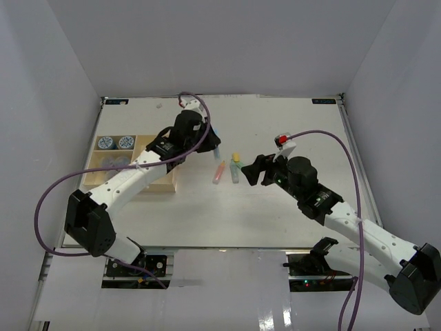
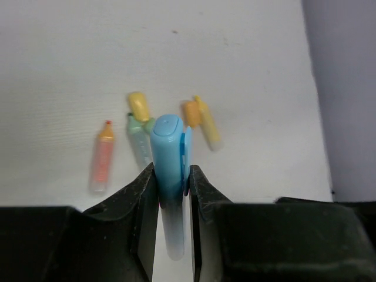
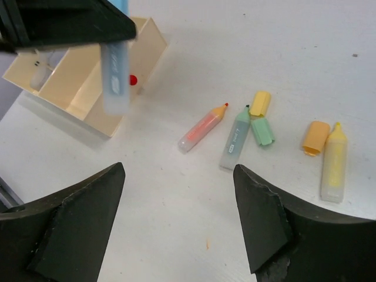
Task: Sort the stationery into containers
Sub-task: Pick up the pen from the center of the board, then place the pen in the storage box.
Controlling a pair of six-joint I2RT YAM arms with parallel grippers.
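My left gripper [image 2: 171,167] is shut on a blue stick [image 2: 169,153], held off the table just right of the beige tray [image 1: 162,185]. In the right wrist view the same blue stick [image 3: 114,76] hangs beside the tray's corner [image 3: 88,88]. My right gripper [image 3: 179,169] stands open above the table, nothing between its fingers. Ahead of it lie an orange-pink stick [image 3: 202,128], a green stick [image 3: 236,138], a yellow stick [image 3: 333,164] and loose yellow [image 3: 259,103], green [image 3: 262,131] and orange [image 3: 316,137] caps. Two blue-lidded jars [image 1: 105,143] sit in the tray's far compartments.
The tray lies at the table's left, partly under my left arm [image 1: 131,181]. The loose sticks [image 1: 219,171] and caps lie mid-table between the two grippers. White walls close in the table on three sides.
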